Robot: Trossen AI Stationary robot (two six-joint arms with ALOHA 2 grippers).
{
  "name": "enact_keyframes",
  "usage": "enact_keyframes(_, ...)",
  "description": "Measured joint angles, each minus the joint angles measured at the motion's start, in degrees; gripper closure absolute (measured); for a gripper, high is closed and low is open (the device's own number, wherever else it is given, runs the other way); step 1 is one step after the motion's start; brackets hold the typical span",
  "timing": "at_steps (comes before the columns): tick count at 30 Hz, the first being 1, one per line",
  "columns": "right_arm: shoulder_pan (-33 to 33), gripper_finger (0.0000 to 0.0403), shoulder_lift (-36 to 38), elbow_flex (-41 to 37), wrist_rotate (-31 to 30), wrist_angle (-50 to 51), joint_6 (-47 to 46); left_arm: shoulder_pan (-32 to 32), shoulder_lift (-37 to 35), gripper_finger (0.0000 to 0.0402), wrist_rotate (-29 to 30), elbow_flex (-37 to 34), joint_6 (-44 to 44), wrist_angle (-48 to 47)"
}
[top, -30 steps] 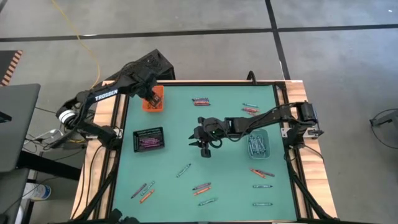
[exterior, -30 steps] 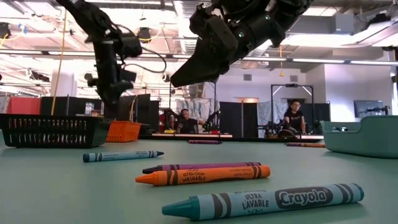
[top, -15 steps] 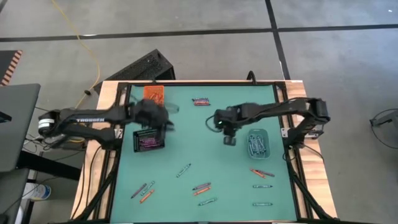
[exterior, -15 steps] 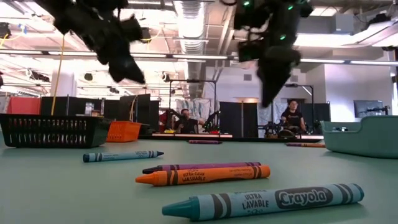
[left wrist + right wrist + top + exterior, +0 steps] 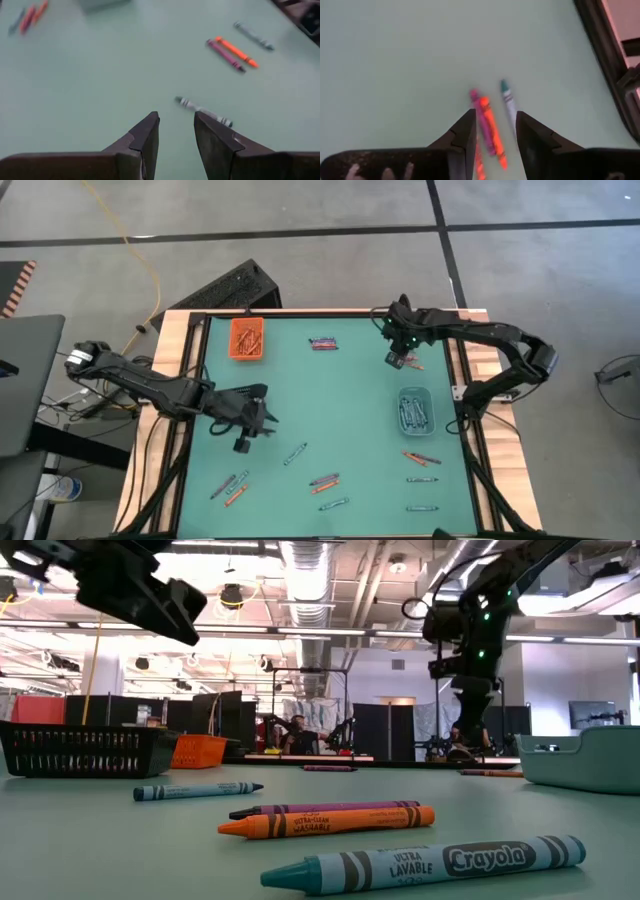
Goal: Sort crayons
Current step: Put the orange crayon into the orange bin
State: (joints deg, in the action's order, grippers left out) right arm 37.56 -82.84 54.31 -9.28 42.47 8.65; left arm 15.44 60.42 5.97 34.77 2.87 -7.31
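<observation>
**Currently: Both Arms Positioned Over Loose Crayons, Nothing Held**

Currently the left gripper (image 5: 243, 442) hovers above the green worktop (image 5: 330, 400), just in front of the black mesh tray (image 5: 80, 749). Its fingers (image 5: 145, 137) stand apart and empty, aimed at a single teal wax crayon (image 5: 204, 111) lying flat just ahead of them.

The right gripper (image 5: 396, 360) hovers near the far right corner. Its fingers (image 5: 466, 131) are parted and carry nothing; directly below lie an orange crayon (image 5: 493, 131), a pink crayon touching it, and a teal crayon (image 5: 508, 101) just beside them.

Remaining crayons lie scattered over the near half of the worktop, with another cluster near the middle of the far edge. Sorted ones rest in the small orange tray (image 5: 247, 338) and the grey-blue tray (image 5: 415, 410).

Risks from this position:
- The orange and pink crayons touch. A descent centred between them would likely pinch both, placing one in the wrong tray.
- The round crayons may roll if a finger lands on one rather than beside it.
- A misaligned wrist may push the teal crayon away instead of enclosing it.
</observation>
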Motion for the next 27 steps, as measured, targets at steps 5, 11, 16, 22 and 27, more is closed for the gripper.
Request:
enact_keyframes(5, 5.11, 0.0271, -3.81, -0.07, 0.42, -3.18, 5.2, 2.54, -1.28, 0.0287, -0.12, -7.72, 4.12, 14.95)
enact_keyframes(11, 7.93, 0.0272, -9.07, -0.07, 5.44, -3.54, 10.86, 2.65, -8.08, 0.0287, 0.08, -12.97, 1.13, 17.33)
enact_keyframes(16, 9.57, 0.0282, -12.27, -0.07, 5.42, -5.28, 12.89, 2.65, -14.82, 0.0287, -0.1, -15.78, -1.19, 17.27)
enact_keyframes(22, 10.33, 0.0286, -12.64, -0.05, 6.19, -8.33, 13.09, 2.65, -20.39, 0.0287, 0.06, -19.29, -2.37, 16.94)
enact_keyframes(27, 10.34, 0.0286, -12.47, -0.05, 6.43, -8.02, 13.15, 2.65, -22.02, 0.0287, 1.02, -21.04, -2.95, 18.3)
